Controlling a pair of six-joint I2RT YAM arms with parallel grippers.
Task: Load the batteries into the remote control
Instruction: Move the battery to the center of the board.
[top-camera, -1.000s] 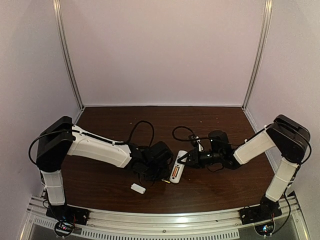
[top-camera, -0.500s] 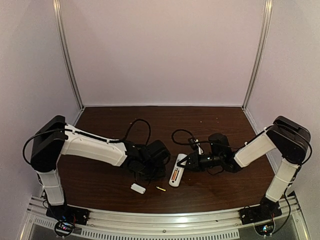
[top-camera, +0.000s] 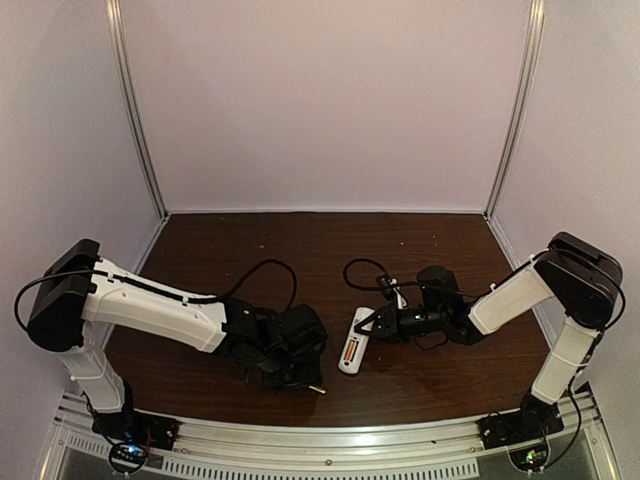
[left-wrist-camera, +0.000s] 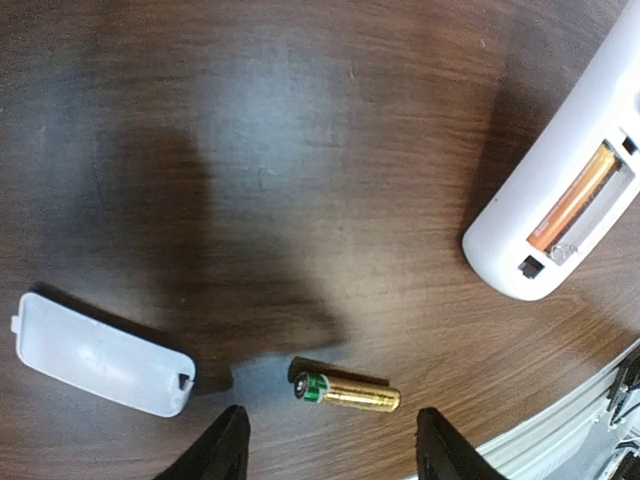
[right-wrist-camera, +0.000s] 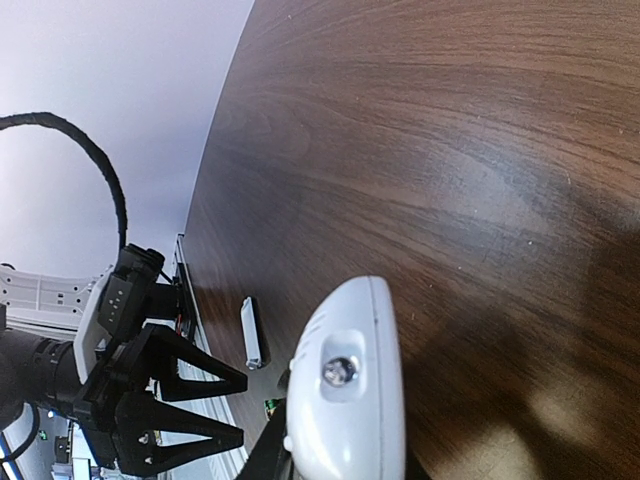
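The white remote control (top-camera: 352, 342) lies at mid-table with its back up and its battery bay open. An orange battery (left-wrist-camera: 572, 200) sits in that bay. My right gripper (top-camera: 373, 325) is shut on the remote's far end (right-wrist-camera: 350, 385). The golden battery (left-wrist-camera: 348, 392) lies loose on the wood near the front edge, also seen in the top view as a small golden battery (top-camera: 318, 388). My left gripper (left-wrist-camera: 335, 448) hovers over it, open, one fingertip on each side and nothing touching.
The small white cover piece (left-wrist-camera: 100, 352) lies left of the golden battery, close to my left fingertip (left-wrist-camera: 225, 450). The metal rail (top-camera: 330, 440) runs along the table's near edge just in front of the battery. Black cables (top-camera: 365, 268) loop over the wood.
My left arm has swung from beside the remote toward the near edge, over the golden battery and the cover, and its jaws have spread wider. The right gripper still holds the remote.
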